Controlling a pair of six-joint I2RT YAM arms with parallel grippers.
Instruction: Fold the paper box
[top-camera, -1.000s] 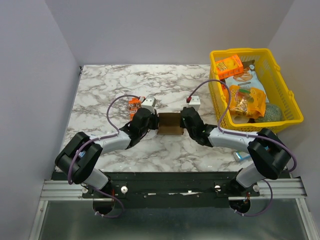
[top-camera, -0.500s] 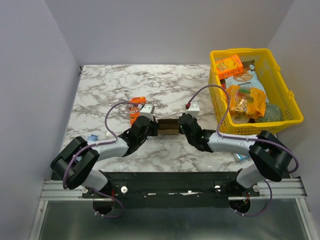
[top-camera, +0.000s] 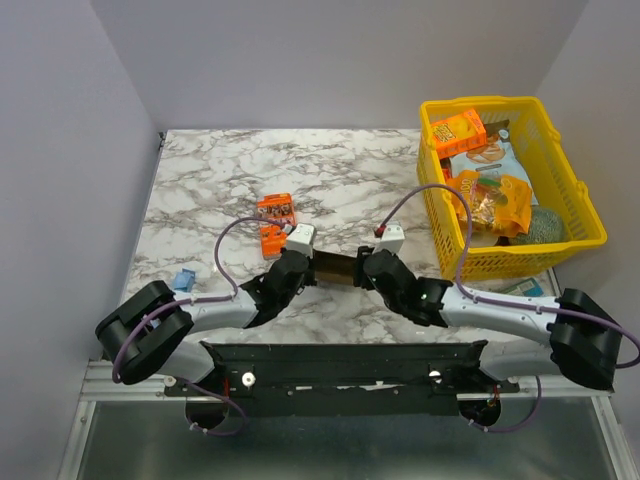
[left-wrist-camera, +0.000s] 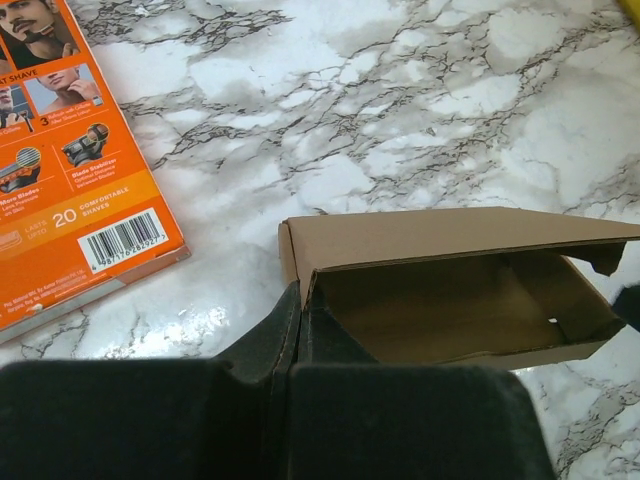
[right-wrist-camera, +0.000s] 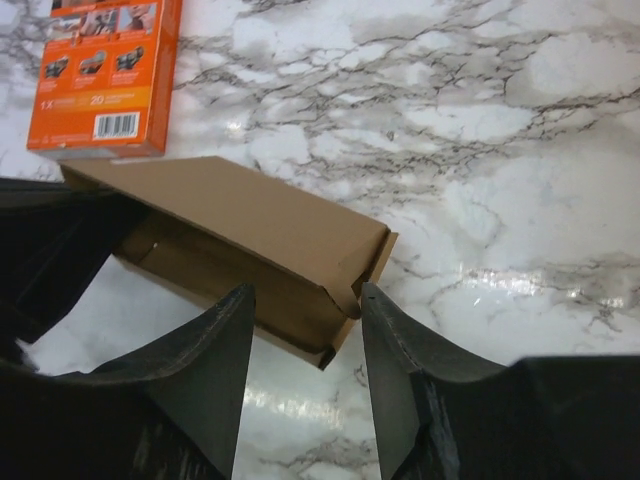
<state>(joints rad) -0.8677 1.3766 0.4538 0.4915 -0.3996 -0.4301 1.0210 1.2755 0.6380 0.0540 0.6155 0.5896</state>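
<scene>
- The paper box is held up over the front of the marble table, its long axis running left to right.
- From above, both ends are hiding beneath the grippers.
- The left gripper is pinching the left end wall.
- The right gripper is gaping around the right end; whether it is touching is unclear.

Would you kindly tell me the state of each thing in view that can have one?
Paper box: partly folded, one long side open.
Left gripper: shut on the box's end wall.
Right gripper: open, fingers astride the box's other end.
Orange box: closed, lying flat.
Basket: upright, full.
</scene>
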